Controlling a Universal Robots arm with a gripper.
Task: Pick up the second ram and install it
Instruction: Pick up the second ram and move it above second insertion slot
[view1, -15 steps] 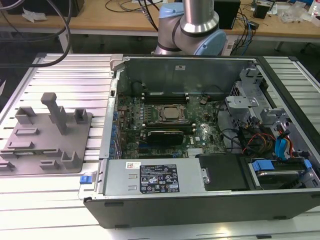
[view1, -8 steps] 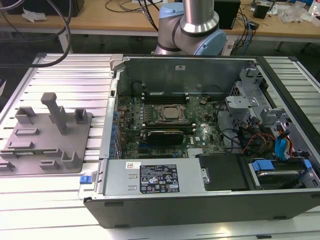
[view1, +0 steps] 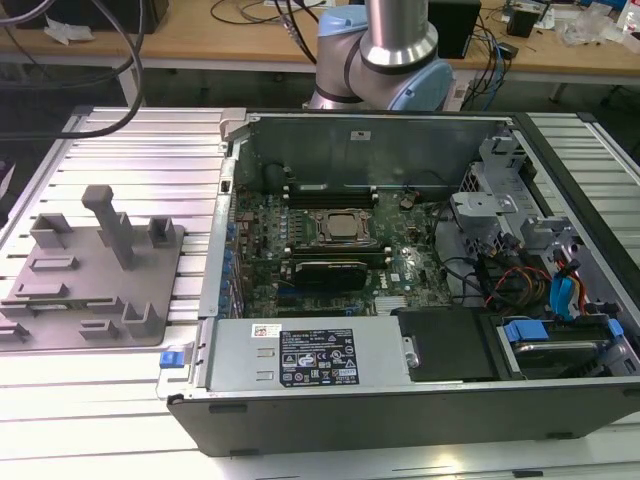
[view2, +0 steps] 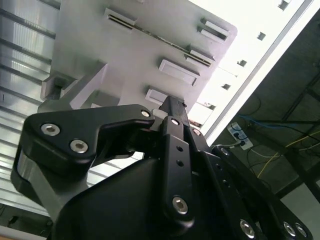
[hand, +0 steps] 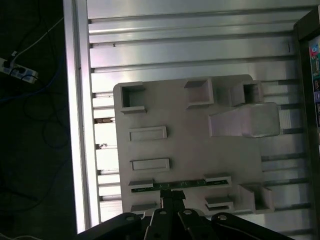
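Black claw (hand: 173, 194) looks clenched on nothing, hanging over the grey moulded parts tray (hand: 190, 145) on the ribbed aluminium worktop (hand: 190, 45). Second ram (hand: 200, 184), a thin green board stick, stands edge-up in the tray's slotted holders, in line with the claw tip in the first wrist view. Open computer case (view1: 400, 250) sits beside the tray. Step looks like pick-up, ram not yet gripped. A clean grab needs the claw released and centred across the thin edge.
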